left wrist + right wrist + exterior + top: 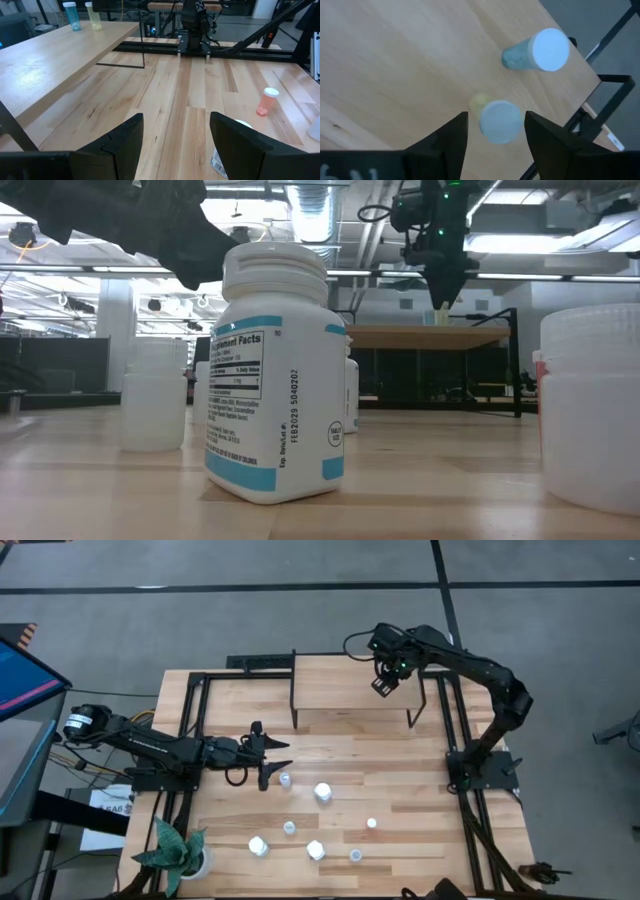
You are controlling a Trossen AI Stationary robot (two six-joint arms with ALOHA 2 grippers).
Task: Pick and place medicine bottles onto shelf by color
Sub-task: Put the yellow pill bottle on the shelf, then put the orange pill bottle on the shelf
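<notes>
The shelf (350,690) stands at the table's far middle. Two small bottles stand upright on it, a blue one (540,50) and a yellowish one with a pale cap (500,121). My right gripper (383,687) is open above the shelf, and its fingers stand on either side of the yellowish bottle (440,315) with a gap showing. My left gripper (280,758) is open and empty well above the table. Several more bottles stand on the near half of the table, among them a white one (323,792) and an orange one (267,101).
A potted plant (175,850) stands at the near left corner. Black frame rails (190,720) run along both sides of the table. A large labelled white bottle (275,380) stands close to the low camera, and another white bottle (225,160) stands just behind my left gripper's finger.
</notes>
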